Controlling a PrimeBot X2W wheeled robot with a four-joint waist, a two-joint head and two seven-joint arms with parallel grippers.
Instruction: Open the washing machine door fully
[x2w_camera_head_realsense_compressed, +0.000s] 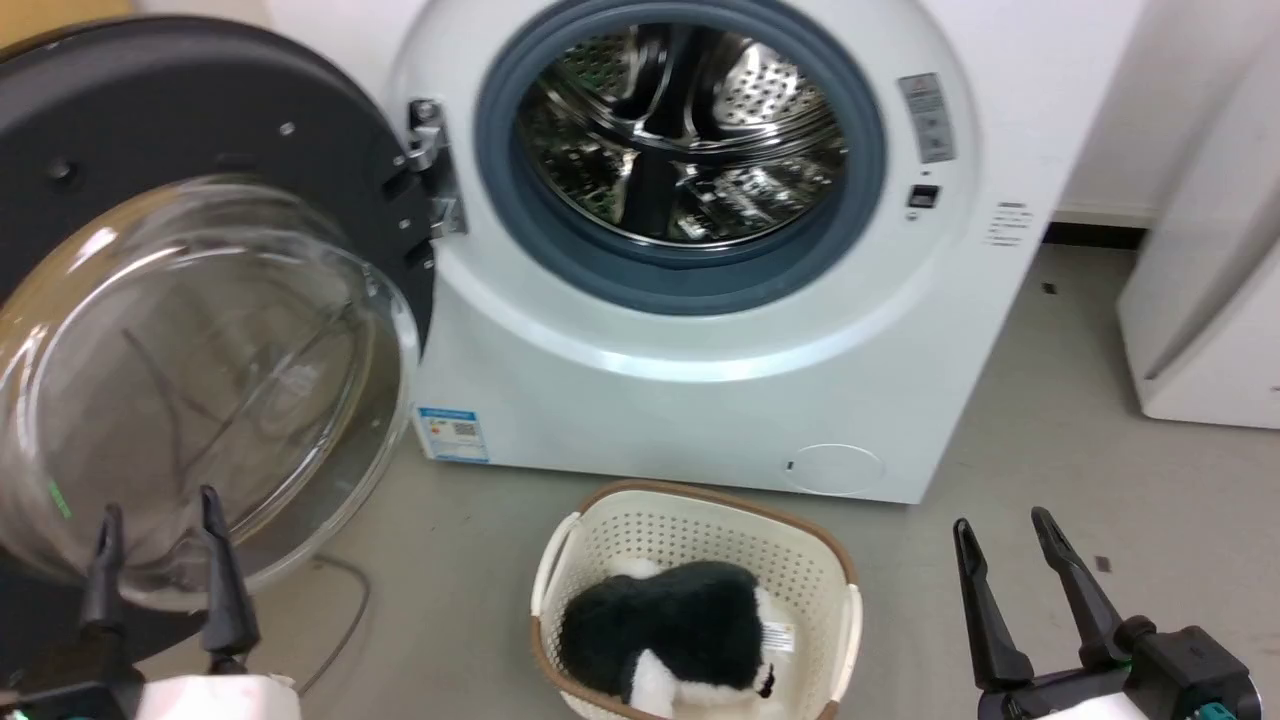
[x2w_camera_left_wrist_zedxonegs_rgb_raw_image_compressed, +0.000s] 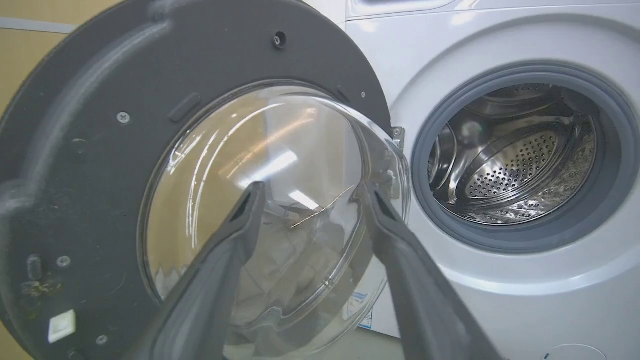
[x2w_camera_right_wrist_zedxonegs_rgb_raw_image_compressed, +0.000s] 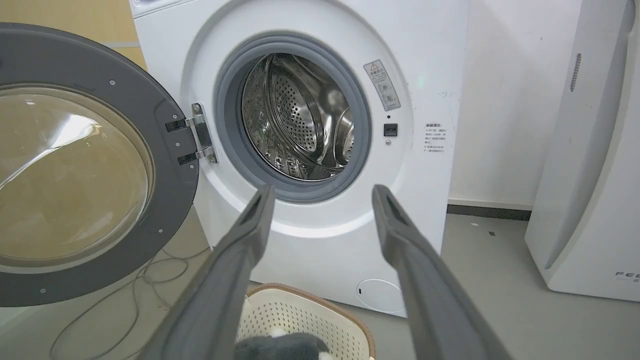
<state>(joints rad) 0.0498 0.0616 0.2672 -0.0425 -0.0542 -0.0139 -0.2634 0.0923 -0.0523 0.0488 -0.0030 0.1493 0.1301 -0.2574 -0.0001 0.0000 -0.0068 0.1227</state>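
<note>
Head view: the washing machine door (x2w_camera_head_realsense_compressed: 200, 110) stands wide open at the left. Its matte dark-grey inner rim surrounds a bulging clear glass bowl, and a metal hinge (x2w_camera_head_realsense_compressed: 430, 165) joins it to the glossy white washing machine (x2w_camera_head_realsense_compressed: 700, 400) at upper centre. A grey rubber gasket (x2w_camera_head_realsense_compressed: 700, 280) rings the perforated steel drum (x2w_camera_head_realsense_compressed: 750, 100). At lower left the left gripper (x2w_camera_head_realsense_compressed: 160, 505) is spread and holds nothing. Its tips are in front of the glass; whether they touch it I cannot tell. At lower right the right gripper (x2w_camera_head_realsense_compressed: 1000, 520) is spread over bare grey floor (x2w_camera_head_realsense_compressed: 1100, 450). A perforated cream basket (x2w_camera_head_realsense_compressed: 700, 540) holding a black-and-white plush toy (x2w_camera_head_realsense_compressed: 680, 620) sits at bottom centre, near the washer.

Left wrist view: the parted fingers frame the glass bowl, with the door's rim at left and the drum mouth at right.

Right wrist view: the parted fingers frame the washer's lower front. Open floor separates it from a smooth white appliance (x2w_camera_right_wrist_zedxonegs_rgb_raw_image_compressed: 590, 200) at the right edge.
</note>
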